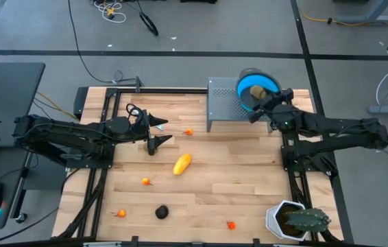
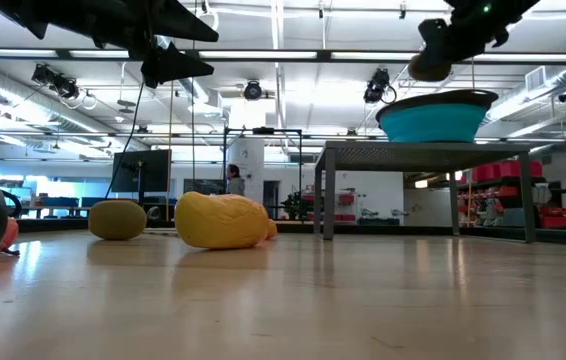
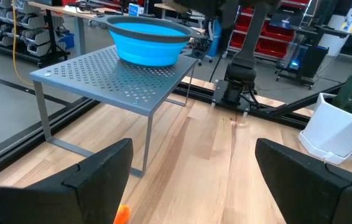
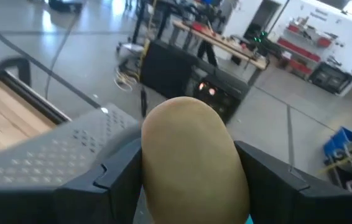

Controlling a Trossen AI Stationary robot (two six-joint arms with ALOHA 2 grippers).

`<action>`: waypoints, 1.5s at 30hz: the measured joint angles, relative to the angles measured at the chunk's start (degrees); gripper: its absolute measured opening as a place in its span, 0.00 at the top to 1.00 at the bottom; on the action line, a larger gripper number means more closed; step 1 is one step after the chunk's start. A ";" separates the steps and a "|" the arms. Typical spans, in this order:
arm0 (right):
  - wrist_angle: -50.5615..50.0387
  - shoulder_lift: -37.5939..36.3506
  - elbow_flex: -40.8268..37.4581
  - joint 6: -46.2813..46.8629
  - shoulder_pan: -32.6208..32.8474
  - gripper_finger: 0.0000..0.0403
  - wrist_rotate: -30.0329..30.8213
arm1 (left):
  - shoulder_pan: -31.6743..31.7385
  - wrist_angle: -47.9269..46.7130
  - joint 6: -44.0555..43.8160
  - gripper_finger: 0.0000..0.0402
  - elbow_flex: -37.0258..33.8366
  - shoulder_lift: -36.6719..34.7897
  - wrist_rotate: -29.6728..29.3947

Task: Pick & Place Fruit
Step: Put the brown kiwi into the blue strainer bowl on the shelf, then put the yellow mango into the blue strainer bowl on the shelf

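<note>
My right gripper [image 1: 261,103] is up at the far right, shut on an olive-brown oval fruit [image 4: 194,155] held over the blue bowl [image 1: 257,85]. The bowl stands on a grey perforated stand [image 1: 223,103]. My left gripper [image 1: 161,132] hovers open above the table's left middle, holding nothing. On the wood lie a yellow oblong fruit [image 1: 182,163], a near-black round fruit [image 1: 161,212] and several tiny orange-red bits, one of them [image 1: 189,131] near the stand. A second olive oval [image 2: 118,218] rests on the table beside the yellow fruit [image 2: 221,220]. My right gripper pinches the olive-brown oval by its two opposite sides [image 4: 154,162] between its two fingers [image 4: 117,177]. The fingers reach in roughly level from the table's right side. The fruit [image 2: 425,68] is lifted clear, just above the bowl's rim [image 2: 403,103].
A white container with a green spiky plant [image 1: 293,219] stands at the near right corner. The right arm's base post [image 3: 241,81] rises at the table's right edge. Black frame rails [image 1: 98,185] run along the table's left and right sides. Bare wood lies between the yellow fruit and the stand.
</note>
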 joint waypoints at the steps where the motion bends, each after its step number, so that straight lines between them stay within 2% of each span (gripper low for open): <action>1: -0.33 0.18 0.01 0.05 -0.70 0.41 -0.03 | 0.00 0.00 0.03 0.13 0.00 0.00 0.00; 4: -1.74 0.61 0.01 -0.17 -2.23 0.38 -0.49 | 0.01 0.00 0.06 0.13 0.00 0.00 0.00; 12: -0.91 0.91 0.01 -0.69 -4.81 0.23 -6.09 | -0.01 -0.31 -0.34 0.13 0.00 0.00 0.04; 15: 0.09 0.89 0.01 -0.69 -4.76 0.20 -6.26 | 0.00 -0.39 -0.42 0.13 0.00 0.00 0.07; 17: 1.89 0.89 0.01 -1.44 -4.41 0.20 -8.44 | 0.00 -0.39 -0.43 0.13 0.00 0.00 0.09; 20: 7.17 0.90 0.00 -2.45 -3.27 0.20 -17.33 | 0.01 -0.42 -0.34 0.13 0.00 0.00 0.07; 26: 18.33 4.01 0.01 -1.94 1.07 0.20 -43.52 | 0.00 -0.53 -0.31 0.13 0.00 0.00 -0.28; 29: 19.23 8.21 0.01 -0.89 4.31 0.20 -49.59 | -0.01 -0.57 -0.40 0.13 0.00 0.00 -0.28; 32: 18.65 13.38 0.01 0.13 7.73 0.20 -49.93 | -0.01 -1.48 -1.98 0.13 0.00 0.00 0.70; 37: 18.17 20.25 0.01 0.54 11.87 0.20 -49.93 | -0.43 -4.88 -6.27 0.13 0.00 1.17 6.10; 45: 13.81 21.90 0.01 8.56 15.62 0.20 -47.72 | -2.99 -7.42 -8.50 0.13 2.60 10.18 6.15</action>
